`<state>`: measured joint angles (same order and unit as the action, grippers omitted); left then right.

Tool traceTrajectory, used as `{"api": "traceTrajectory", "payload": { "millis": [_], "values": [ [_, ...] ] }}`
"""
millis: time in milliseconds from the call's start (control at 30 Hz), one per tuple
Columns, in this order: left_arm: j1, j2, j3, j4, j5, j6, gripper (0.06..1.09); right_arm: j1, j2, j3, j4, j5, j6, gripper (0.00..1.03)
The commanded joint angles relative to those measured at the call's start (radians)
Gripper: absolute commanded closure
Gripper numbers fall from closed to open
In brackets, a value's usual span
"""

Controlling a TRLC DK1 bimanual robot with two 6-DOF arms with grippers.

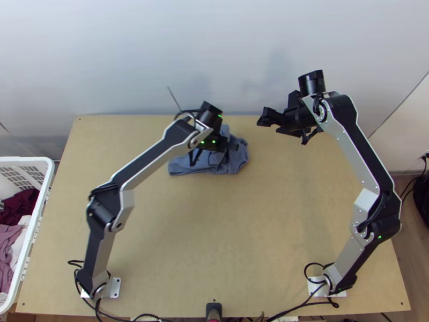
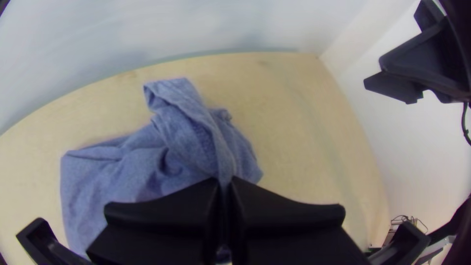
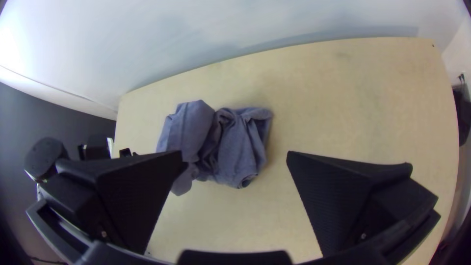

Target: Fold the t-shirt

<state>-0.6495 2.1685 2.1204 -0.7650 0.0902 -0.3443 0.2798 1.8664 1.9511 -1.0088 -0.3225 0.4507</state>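
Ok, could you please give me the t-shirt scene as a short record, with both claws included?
garment: blue t-shirt
lie: bunched and creased, not neatly folded
place: toward the far edge of the light wooden table
left claw: closed on a narrow ridge of the t-shirt
right claw: open, empty, off to the right of the t-shirt in the top view
beside the table: white basket at the left, with dark red, mauve and white cloth in it
fold: not finished
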Motion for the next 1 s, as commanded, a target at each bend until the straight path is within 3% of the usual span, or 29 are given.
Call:
{"api": "traceTrajectory", "payload": {
  "millis": [0,67,100,233,300,567,967],
  "values": [
    [-0.029,0.126,0.082,0.004,0.005,-0.016,1.04,-0.016,-0.001,-0.012,-0.001,0.002,-0.004,0.04],
    [-0.029,0.145,0.085,0.023,-0.003,-0.024,1.04,-0.019,-0.006,-0.023,-0.001,0.002,-0.006,0.04],
    [-0.027,0.149,0.085,0.035,-0.004,-0.027,0.96,-0.021,-0.009,-0.031,-0.001,0.002,-0.007,0.04],
    [-0.03,0.157,0.113,0.032,-0.004,-0.019,0.26,-0.022,-0.015,-0.055,-0.001,0.002,-0.015,0.04],
    [-0.029,0.139,0.131,0.02,-0.004,-0.03,0.1,-0.024,-0.015,-0.067,-0.001,0.002,-0.021,0.04],
    [0.051,-0.134,0.139,-0.03,-0.004,-0.111,0.1,0.015,-0.012,-0.075,0.064,0.003,-0.029,0.04],
    [0.387,-0.472,-0.005,-0.232,-0.03,-0.122,0.1,0.252,0.226,0.141,0.091,0.014,-0.058,0.04]
  ]
}}
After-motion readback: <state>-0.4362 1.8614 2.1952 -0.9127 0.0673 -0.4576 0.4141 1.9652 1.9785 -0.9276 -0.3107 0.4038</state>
